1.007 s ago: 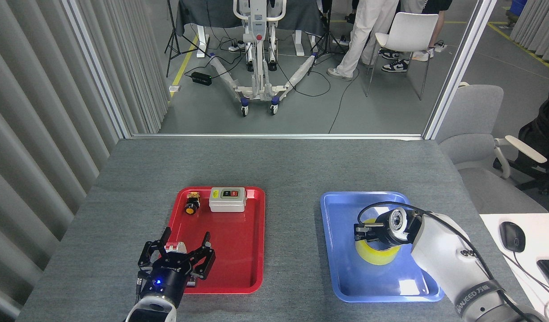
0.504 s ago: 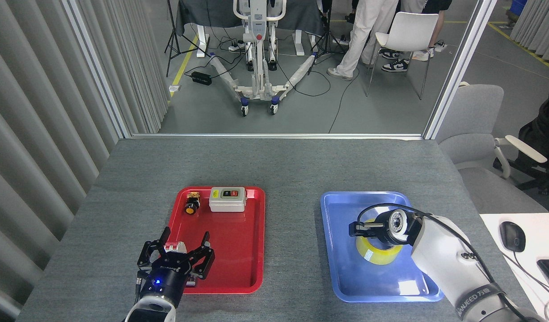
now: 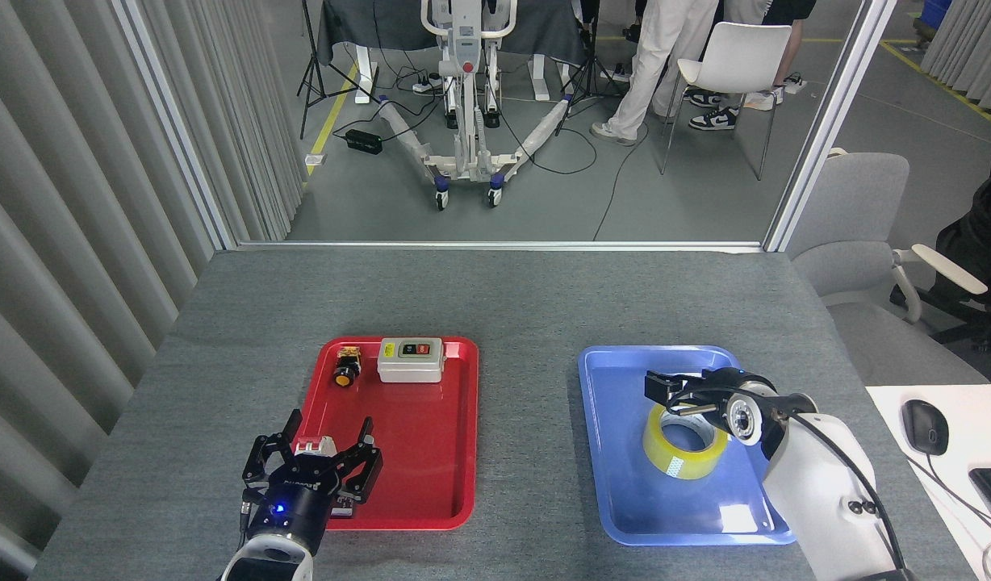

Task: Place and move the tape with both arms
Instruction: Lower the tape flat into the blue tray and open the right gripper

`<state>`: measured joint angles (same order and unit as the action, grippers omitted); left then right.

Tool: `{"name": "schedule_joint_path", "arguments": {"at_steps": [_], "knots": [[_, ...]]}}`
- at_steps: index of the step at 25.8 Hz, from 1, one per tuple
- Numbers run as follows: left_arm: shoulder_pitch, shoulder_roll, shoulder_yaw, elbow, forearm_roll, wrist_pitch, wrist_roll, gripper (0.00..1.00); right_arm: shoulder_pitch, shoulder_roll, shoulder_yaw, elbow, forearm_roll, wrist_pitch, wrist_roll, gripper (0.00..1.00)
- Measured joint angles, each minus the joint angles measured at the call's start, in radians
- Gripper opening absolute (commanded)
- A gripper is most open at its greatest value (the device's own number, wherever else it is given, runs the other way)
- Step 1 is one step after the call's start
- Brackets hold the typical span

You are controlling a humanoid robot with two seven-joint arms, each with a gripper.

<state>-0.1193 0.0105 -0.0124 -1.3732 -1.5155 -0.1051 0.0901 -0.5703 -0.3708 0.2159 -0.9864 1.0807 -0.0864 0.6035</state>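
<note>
The tape point(image 3: 679, 462), a yellow roll with a white core, lies flat in the blue tray point(image 3: 600, 436), near the tray's middle. My right gripper point(image 3: 671, 395) hovers just above the roll's far rim. Its black fingers stand apart with nothing between them, and the arm comes in from the lower right. My left gripper point(image 3: 328, 426) is open with its fingers spread wide. It sits over the front left corner of the red tray point(image 3: 431, 484) and holds nothing.
At the back of the red tray sit a grey switch box point(image 3: 411, 360) and a small yellow-and-black push button point(image 3: 346, 368). A white desk with a mouse point(image 3: 923, 426) adjoins the table at the right. A grey chair point(image 3: 859, 242) stands beyond it.
My right gripper let go of the tape, rose and drew back toward the far right, so the whole roll now shows in the blue tray. The left gripper shifted slightly to the left.
</note>
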Motion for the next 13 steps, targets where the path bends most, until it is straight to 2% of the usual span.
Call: {"name": "schedule_joint_path", "arguments": {"at_steps": [4,7,10,13], "knots": [[0.001,0.0,0.005,-0.001,0.0,0.002,0.002,1.0,0.065,0.047,-0.094,-0.053,0.208,-0.025,-0.271,0.93],[0.0,0.0,0.006,-0.001,0.0,0.002,0.006,1.0,0.112,0.077,-0.151,-0.069,0.339,-0.03,-0.532,0.96],[0.0,0.002,0.007,0.002,0.0,0.002,0.009,1.0,0.174,0.091,-0.187,-0.103,0.403,-0.035,-0.712,0.99],[0.0,0.005,0.007,0.003,0.0,0.001,0.01,1.0,0.264,0.101,-0.227,-0.178,0.423,-0.035,-0.772,0.99]]}}
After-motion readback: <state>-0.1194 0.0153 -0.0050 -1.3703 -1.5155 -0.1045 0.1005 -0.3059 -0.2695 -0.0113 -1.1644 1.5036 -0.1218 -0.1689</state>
